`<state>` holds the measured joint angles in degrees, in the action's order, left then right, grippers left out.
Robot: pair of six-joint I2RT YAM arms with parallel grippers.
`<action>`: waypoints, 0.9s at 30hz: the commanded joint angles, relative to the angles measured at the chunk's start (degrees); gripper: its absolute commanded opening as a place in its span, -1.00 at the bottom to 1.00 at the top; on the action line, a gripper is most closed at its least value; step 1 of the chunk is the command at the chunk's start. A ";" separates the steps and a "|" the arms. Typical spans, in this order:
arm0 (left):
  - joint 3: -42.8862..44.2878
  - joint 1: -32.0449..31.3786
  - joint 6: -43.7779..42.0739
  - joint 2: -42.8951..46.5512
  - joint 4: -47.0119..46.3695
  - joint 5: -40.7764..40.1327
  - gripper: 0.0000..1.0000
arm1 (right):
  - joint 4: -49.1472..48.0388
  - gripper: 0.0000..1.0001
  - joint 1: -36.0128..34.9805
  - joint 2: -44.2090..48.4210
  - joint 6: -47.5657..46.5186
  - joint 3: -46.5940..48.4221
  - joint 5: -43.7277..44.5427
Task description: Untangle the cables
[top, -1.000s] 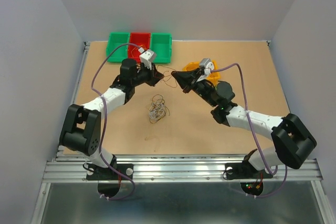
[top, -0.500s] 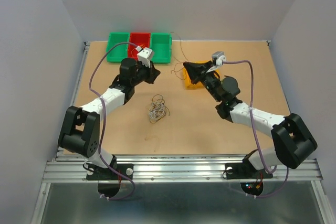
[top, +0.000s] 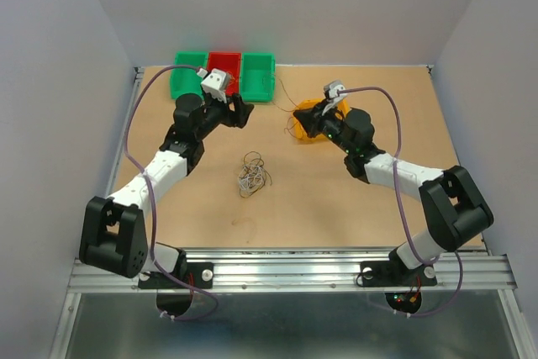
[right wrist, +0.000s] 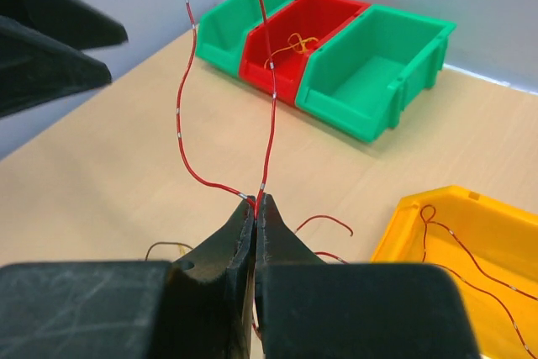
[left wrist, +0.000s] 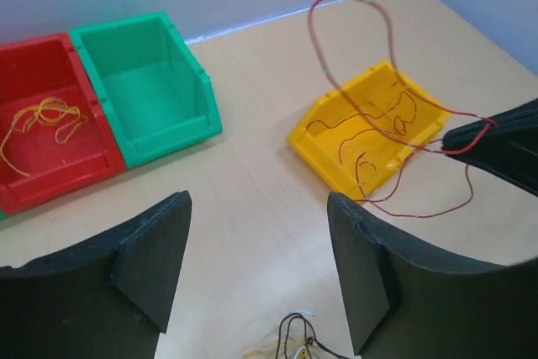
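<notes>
A thin red cable (right wrist: 267, 81) rises in a tall loop from my right gripper (right wrist: 256, 201), which is shut on it. In the left wrist view the same red cable (left wrist: 353, 6) arches over the yellow bin (left wrist: 370, 136), where more red cable lies. From above, the right gripper (top: 298, 117) sits at that yellow bin (top: 304, 108). My left gripper (top: 241, 112) is open and empty, left of the right one, its fingers (left wrist: 151, 266) wide apart over bare table. A small tangle of white, yellow and dark cables (top: 252, 174) lies mid-table, its edge showing as the tangle (left wrist: 294, 342) between the left jaws.
A row of bins stands at the back: green bin (top: 187, 77), red bin (top: 224, 65) holding a yellow cable (left wrist: 42, 115), and green bin (top: 258, 76). Grey walls close the table on three sides.
My left gripper has opened, let go of the red cable and drawn back to the left. The right gripper kept the cable and moved back to the yellow bin.
</notes>
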<state>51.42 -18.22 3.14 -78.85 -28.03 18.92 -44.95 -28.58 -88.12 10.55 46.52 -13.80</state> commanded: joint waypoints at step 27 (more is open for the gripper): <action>4.83 2.22 -0.41 -2.10 0.43 11.94 0.20 | 9.18 -0.99 -1.92 2.86 -11.69 3.31 -16.17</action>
<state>52.97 -16.03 3.46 -81.21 -26.46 31.09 -34.61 -29.85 -87.94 1.04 47.66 -28.34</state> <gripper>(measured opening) 0.643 0.023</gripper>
